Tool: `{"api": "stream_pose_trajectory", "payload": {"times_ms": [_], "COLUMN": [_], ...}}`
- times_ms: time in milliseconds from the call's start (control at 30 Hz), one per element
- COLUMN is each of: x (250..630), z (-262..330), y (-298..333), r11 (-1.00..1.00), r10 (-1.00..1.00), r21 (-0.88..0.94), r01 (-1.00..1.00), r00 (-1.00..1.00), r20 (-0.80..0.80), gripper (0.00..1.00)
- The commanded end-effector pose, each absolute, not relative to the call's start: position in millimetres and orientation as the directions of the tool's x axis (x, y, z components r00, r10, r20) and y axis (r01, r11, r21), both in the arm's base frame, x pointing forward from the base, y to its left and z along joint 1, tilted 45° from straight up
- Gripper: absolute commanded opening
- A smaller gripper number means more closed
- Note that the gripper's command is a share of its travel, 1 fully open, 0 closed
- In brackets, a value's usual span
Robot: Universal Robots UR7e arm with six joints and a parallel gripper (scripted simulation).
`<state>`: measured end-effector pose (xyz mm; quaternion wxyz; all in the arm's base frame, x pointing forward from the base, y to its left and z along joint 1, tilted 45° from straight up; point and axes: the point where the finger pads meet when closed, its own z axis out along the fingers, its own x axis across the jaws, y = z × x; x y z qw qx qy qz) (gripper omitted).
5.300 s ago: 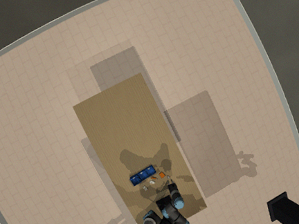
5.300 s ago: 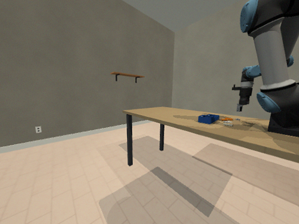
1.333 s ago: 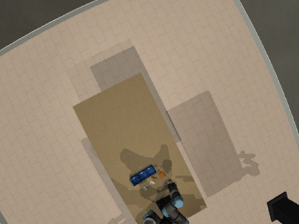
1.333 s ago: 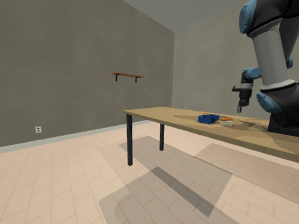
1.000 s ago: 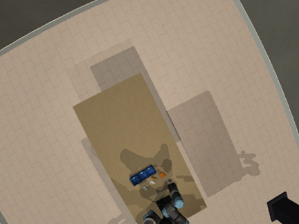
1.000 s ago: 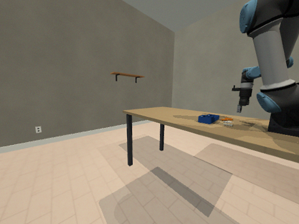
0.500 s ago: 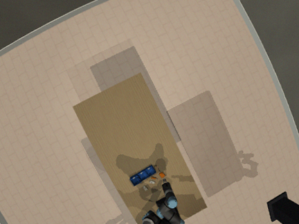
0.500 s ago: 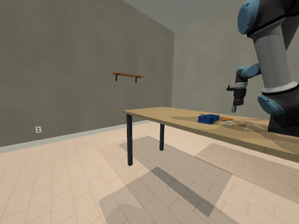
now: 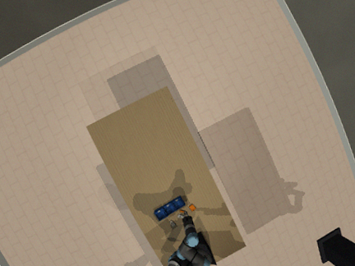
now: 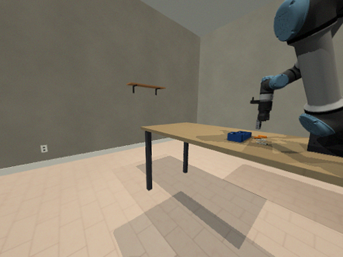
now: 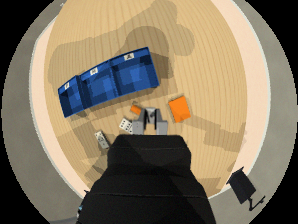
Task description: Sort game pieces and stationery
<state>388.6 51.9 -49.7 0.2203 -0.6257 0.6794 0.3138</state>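
Note:
My gripper (image 10: 258,126) (image 11: 151,116) hangs above the table beside the bins, shut on a small grey thing, mostly hidden by the fingers. Three joined blue bins (image 9: 169,208) (image 10: 235,137) (image 11: 105,85) stand in a row; their wall labels are too small to read surely. A white domino-like piece with dark dots (image 11: 126,125) lies left of the gripper in the wrist view. A greyish dotted piece (image 9: 173,223) (image 11: 101,140) lies farther left. A small orange thing (image 11: 135,109) lies between bins and gripper. An orange block (image 9: 192,207) (image 11: 179,109) lies right of the gripper.
The wooden table (image 9: 145,149) (image 10: 184,129) (image 11: 215,75) carries everything. The small pieces lie close together along the near side of the bins. The bin walls and dividers stand up beside the gripper. The arm's base stands at the table's near end.

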Motion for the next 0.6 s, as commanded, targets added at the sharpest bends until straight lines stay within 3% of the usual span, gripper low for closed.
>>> {"api": "stream_pose_trajectory", "payload": {"times_ms": [0,167,567], "x": [408,410,445], "z": [-27,-24,18], "y": [75,79,126], "r11": [0.021,0.021,-0.244], "r10": [-0.714,-0.714,-0.672], "r21": [0.152,0.152,-0.115], "r01": [-0.988,-0.988,-0.963], "r00": [-0.122,-0.122,0.253], "r20": [-0.69,-0.69,-0.696], "gripper": [0.32,0.32,0.32]}}
